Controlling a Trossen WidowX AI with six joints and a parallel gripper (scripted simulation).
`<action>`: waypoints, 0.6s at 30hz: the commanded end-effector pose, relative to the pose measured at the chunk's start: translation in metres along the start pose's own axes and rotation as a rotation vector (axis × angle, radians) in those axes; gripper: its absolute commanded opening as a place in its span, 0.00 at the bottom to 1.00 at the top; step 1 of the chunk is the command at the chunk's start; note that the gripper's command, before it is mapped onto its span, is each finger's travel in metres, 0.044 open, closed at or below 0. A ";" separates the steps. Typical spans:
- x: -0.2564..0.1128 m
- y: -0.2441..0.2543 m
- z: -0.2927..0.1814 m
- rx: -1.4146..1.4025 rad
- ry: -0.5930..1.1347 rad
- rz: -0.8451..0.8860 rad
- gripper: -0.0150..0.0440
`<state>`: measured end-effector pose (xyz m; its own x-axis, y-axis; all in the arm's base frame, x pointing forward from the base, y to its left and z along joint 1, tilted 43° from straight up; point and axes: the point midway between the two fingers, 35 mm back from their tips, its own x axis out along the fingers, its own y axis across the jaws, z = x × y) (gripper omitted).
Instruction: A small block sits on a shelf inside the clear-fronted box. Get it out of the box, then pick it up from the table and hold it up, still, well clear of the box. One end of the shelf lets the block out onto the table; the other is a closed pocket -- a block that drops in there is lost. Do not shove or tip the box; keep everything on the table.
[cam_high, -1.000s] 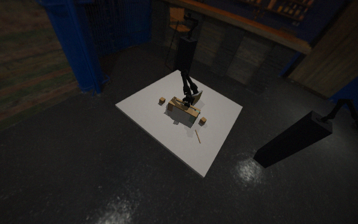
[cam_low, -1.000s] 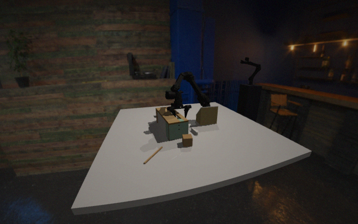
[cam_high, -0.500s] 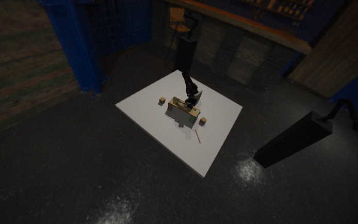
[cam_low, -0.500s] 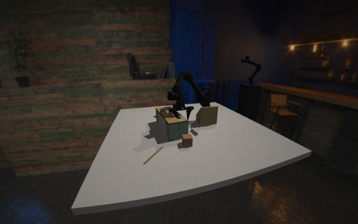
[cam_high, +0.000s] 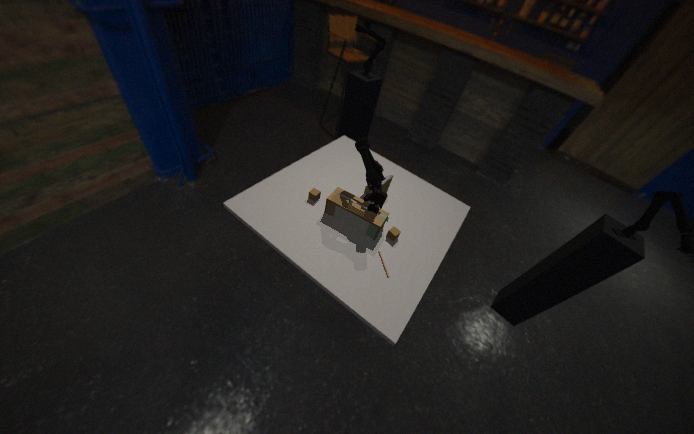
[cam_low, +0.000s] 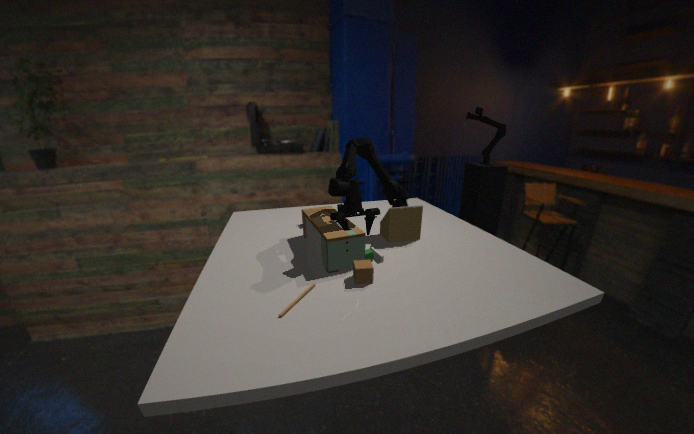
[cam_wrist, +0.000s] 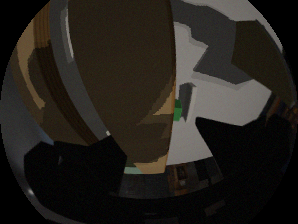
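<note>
The box stands upright on the table, with a slot in its wooden top and a green end panel. A small green block shows low outside the box, at its long side near the green end, against a small pale strip. In the top view the block is hidden. My gripper is open and empty, low over the box top near the green end. One finger is over the box, the other beyond its long side.
A tan upright panel stands behind the box near the arm base. One wooden cube is off the green end, another off the far end. A thin stick lies on the table.
</note>
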<state>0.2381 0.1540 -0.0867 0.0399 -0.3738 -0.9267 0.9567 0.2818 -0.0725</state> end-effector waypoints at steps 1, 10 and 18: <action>-0.005 0.002 -0.007 0.006 0.004 -0.002 0.93; -0.059 0.001 -0.021 -0.001 0.003 -0.001 0.93; -0.053 -0.005 -0.031 -0.166 0.030 0.002 0.80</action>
<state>0.2304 0.1939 -0.0449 0.0408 -0.3662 -0.9296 0.9431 0.3213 -0.0852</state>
